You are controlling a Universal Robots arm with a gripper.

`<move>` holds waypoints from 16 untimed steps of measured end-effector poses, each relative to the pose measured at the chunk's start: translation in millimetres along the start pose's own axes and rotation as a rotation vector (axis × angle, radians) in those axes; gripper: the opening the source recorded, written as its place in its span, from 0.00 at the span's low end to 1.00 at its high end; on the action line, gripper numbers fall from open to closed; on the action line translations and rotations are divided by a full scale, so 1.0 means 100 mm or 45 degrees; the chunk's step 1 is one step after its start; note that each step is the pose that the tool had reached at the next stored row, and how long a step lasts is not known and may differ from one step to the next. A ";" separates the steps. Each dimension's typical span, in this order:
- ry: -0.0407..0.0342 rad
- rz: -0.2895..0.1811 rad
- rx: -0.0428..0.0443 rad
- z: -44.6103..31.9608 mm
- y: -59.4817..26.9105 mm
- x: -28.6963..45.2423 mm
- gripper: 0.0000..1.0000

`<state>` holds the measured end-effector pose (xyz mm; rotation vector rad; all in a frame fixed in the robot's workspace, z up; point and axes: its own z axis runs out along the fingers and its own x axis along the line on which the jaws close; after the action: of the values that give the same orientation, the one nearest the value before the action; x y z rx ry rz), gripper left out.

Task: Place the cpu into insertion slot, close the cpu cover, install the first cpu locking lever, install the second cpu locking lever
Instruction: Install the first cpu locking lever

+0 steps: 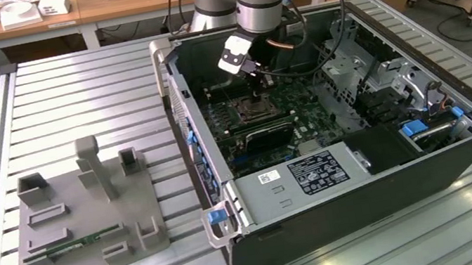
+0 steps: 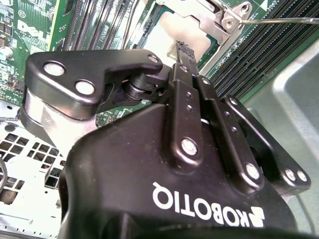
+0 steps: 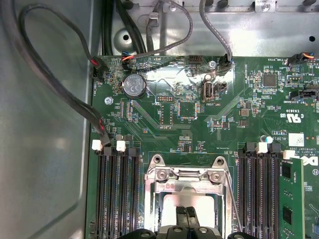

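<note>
The gripper (image 3: pixel 187 214), fingers pressed together with nothing visible between them, hovers just over the cpu (image 3: pixel 169 205). The cpu lies in the insertion slot (image 1: pixel 249 109) under the lowered cpu cover (image 3: pixel 187 175), between the motherboard (image 3: pixel 199 124) memory slots (image 3: pixel 117 194).

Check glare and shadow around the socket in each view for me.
First wrist view: glare streak on the motherboard, clear of the cpu cover; the cpu reads evenly lit. Second wrist view: the cpu top is washed pale past the gripper. Exterior view: the case interior is shadowed, the table slats glare.
</note>
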<state>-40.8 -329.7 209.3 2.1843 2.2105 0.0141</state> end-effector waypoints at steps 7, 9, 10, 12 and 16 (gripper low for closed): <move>0.0000 0.000 0.000 0.000 0.000 0.000 0.10; -0.0006 0.000 0.000 -0.005 0.000 0.000 0.10; -0.0006 0.000 0.000 -0.010 0.000 -0.001 0.10; -0.0001 0.000 0.000 -0.032 0.001 -0.001 0.10; 0.0000 0.000 0.000 -0.121 0.004 -0.002 0.10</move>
<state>-40.8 -329.7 221.3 2.1842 2.2103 0.0143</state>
